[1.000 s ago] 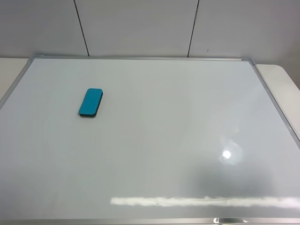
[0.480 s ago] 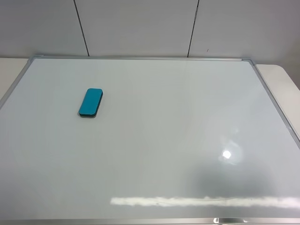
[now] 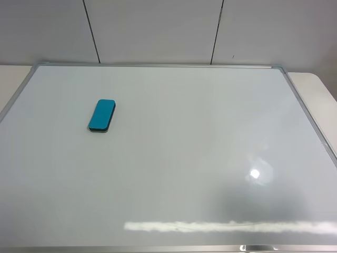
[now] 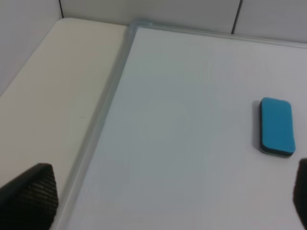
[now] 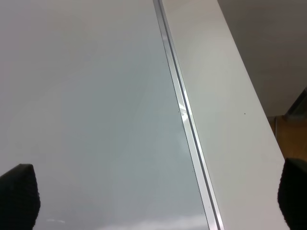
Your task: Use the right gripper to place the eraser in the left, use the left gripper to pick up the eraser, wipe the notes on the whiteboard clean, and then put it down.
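You had the high camera looking down on the whole whiteboard (image 3: 184, 158); both wrist cameras sat low, near its 9 and 3 o'clock edges.

Only the fingertips of the robot show. The left gripper (image 4: 168, 201) has two black pads (image 4: 31, 199) with a fine woven-looking texture and rounded corners. The right gripper (image 5: 156, 196) shows the same dark, textured, rounded pads (image 5: 18, 195).

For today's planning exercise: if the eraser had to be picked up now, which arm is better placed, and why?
The left. Its wrist view shows the eraser lying on the whiteboard just ahead of its open fingers. The right arm's view shows the board's surface and right edge, no eraser.
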